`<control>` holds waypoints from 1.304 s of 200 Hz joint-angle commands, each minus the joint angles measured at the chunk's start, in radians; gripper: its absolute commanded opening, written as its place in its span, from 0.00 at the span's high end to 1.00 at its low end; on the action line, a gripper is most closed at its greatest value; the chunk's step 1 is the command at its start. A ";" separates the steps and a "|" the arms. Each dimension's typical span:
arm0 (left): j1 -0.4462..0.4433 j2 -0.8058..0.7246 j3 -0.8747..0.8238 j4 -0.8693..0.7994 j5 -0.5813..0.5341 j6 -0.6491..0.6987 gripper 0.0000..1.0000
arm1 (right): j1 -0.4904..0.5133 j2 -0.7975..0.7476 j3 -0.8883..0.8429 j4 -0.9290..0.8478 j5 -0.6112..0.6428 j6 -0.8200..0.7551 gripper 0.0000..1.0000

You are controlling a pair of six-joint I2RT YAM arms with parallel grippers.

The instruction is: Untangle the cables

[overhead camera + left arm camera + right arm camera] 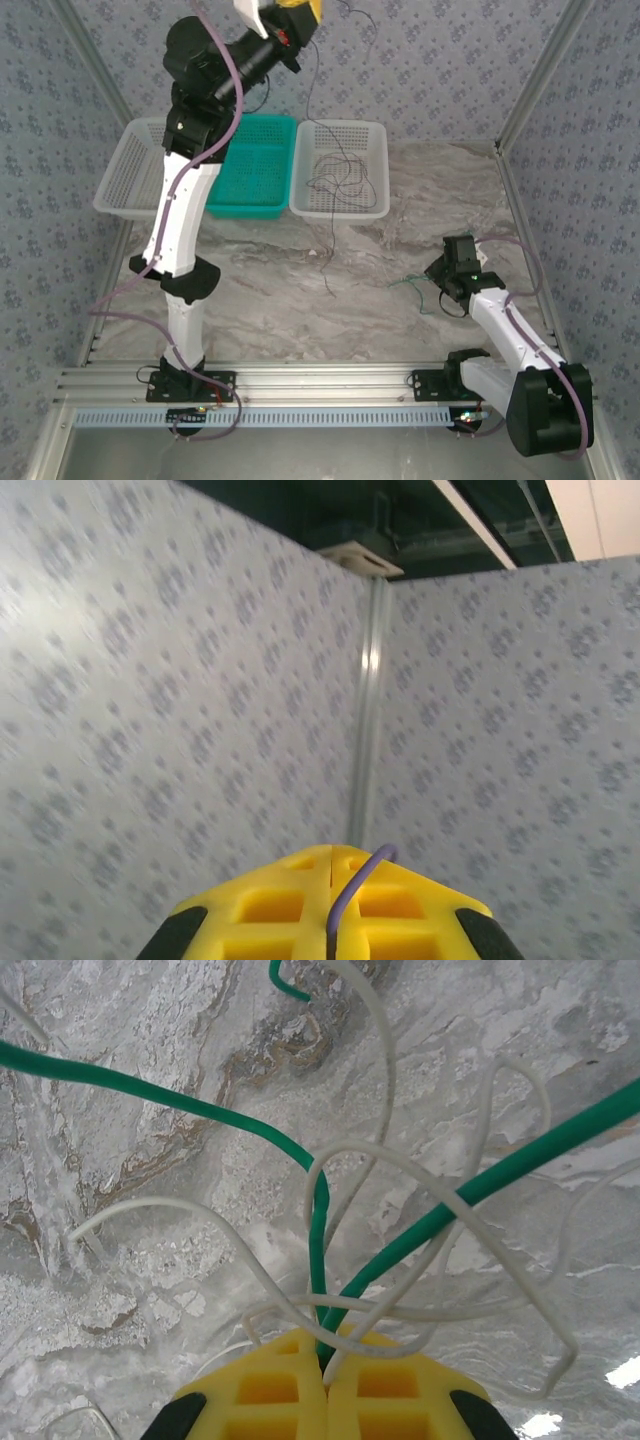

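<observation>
My left tool and right tool each pinch shut on cables: light, limp, slippery, best gripped near crossings.

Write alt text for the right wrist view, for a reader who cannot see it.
The right gripper, yellow and shut, pinches a green wire close above a marbled table. Thin white wires loop and cross around it.
</observation>
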 commanded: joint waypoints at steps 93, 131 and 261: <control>0.012 0.097 0.099 0.187 -0.011 0.048 1.00 | 0.175 -0.185 0.256 -0.061 -0.103 -0.301 0.00; 0.002 0.072 0.099 0.160 -0.004 0.061 1.00 | 0.336 -0.031 0.391 0.217 -0.204 -0.516 0.00; -0.049 -0.022 0.098 -0.044 0.016 0.105 1.00 | 0.470 0.824 0.621 0.903 -0.417 -0.744 0.82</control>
